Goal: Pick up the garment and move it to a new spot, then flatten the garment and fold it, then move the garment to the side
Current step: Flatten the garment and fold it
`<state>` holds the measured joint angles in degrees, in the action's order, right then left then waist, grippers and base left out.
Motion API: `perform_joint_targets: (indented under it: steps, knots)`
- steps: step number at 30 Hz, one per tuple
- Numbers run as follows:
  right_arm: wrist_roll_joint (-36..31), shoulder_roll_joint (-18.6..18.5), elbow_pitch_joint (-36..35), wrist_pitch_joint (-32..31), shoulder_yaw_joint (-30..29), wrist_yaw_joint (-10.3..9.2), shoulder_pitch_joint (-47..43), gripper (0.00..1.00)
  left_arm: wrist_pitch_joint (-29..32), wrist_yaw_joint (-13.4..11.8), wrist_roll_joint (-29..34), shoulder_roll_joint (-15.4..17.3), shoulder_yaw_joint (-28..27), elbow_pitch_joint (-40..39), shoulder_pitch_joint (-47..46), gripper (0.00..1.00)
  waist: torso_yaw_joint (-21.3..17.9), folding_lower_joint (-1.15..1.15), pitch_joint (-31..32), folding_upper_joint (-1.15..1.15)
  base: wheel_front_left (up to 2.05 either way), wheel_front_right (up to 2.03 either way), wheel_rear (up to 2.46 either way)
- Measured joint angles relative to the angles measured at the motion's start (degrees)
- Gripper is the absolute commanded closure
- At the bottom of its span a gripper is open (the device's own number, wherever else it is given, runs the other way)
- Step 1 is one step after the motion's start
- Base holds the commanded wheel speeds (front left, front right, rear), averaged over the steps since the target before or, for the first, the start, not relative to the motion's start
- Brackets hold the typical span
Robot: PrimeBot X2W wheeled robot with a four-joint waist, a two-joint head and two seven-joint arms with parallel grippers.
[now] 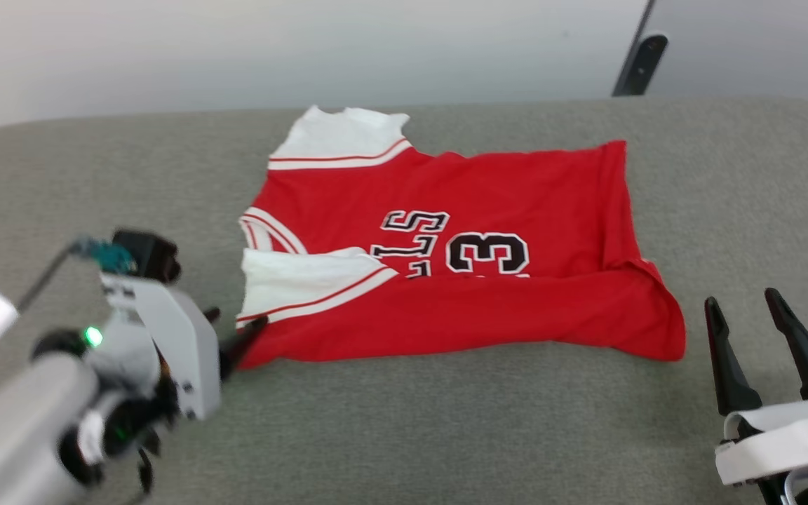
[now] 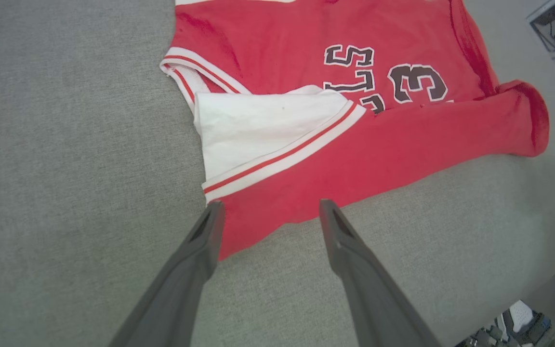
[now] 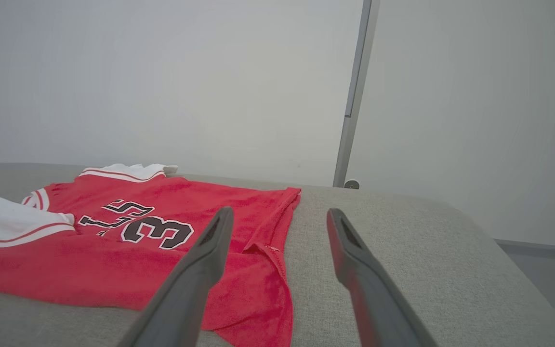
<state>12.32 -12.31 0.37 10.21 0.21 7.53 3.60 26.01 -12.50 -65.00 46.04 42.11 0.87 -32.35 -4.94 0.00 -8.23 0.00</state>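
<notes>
Garment (image 1: pixel 460 210): near long edge is folded up over the front, so the lettering is cut off at the fold; only "LS" and a 3 read clearly. It lies mid grey fabric surface (image 1: pixel 404 421), long axis across the robot's front, collar and white sleeves to its left, hem to its right. Left tool (image 2: pixel 270 205): wide open, holding nothing, tips at the near-left corner; contact unclear. Right tool (image 1: pixel 742 298): wide open, empty, just off the hem corner.
</notes>
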Motion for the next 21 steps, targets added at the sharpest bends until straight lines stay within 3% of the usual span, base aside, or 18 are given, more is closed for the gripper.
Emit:
perform_joint_targets:
  steps: [9,21]
  knots:
    - [-0.32,2.13,-0.3,-1.0,-0.52,0.0,1.9,0.0,13.73,0.48,-2.09,1.3,1.72,4.45,-8.34,0.0,-3.98,0.0,-3.36,0.0,0.0,0.0,0.0]
    - [0.58,4.11,-0.6,-2.08,-0.66,0.0,2.85,0.0,22.98,3.5,-0.12,1.72,6.87,14.96,-12.01,0.0,-7.7,0.0,-7.27,0.0,0.0,0.0,0.0]
